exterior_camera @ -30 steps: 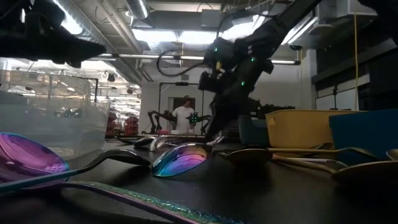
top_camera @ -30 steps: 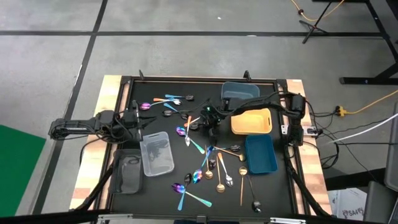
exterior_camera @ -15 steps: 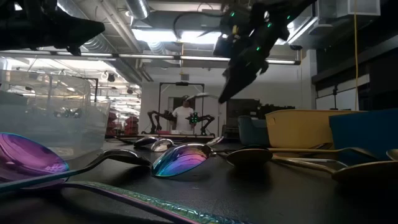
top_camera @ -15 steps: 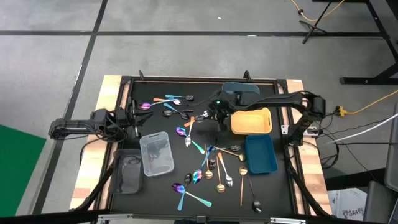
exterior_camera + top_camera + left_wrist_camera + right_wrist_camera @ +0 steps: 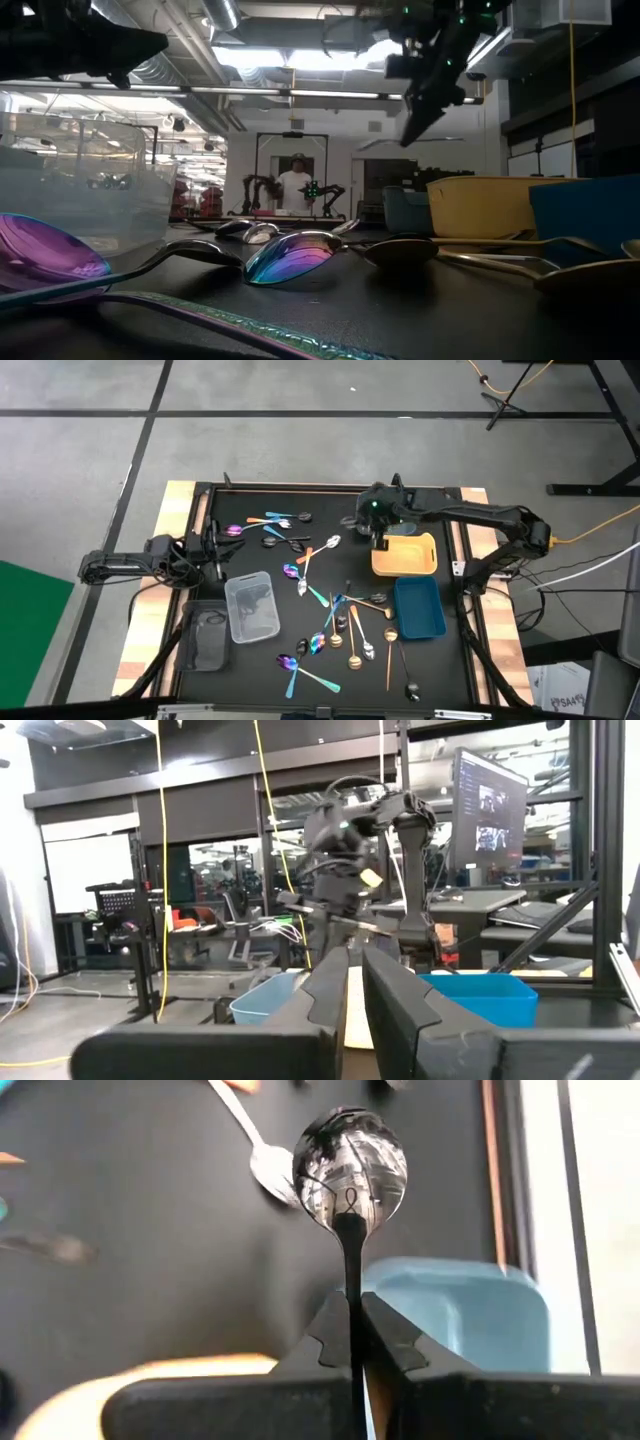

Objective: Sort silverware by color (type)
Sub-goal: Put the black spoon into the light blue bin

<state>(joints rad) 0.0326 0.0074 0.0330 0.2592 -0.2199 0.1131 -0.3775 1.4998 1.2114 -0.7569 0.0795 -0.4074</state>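
In the high view, the right gripper [image 5: 368,523] hangs above the bench [image 5: 240,505] at upper centre, beside the yellow tray [image 5: 404,555]; the left gripper [image 5: 222,547] waits at left, fingers narrow and empty. Loose spoons [image 5: 345,635] lie scattered mid-frame. In the low view, an iridescent spoon [image 5: 290,255] lies at centre foreground. In the right wrist view, the fingers [image 5: 325,1335] clamp a dark mirror-bowled spoon [image 5: 350,1175] by its handle, at the frame's centre.

Evenly lit from overhead in the high view — soft, short shadows on the dark desk [image 5: 250,670]. Backlit in the low view: ceiling lights [image 5: 300,55] glare, arms in silhouette, nearest purple spoon [image 5: 45,255] blurred. Bright reflections on the black spoon [image 5: 350,1170] — backdrop soft.
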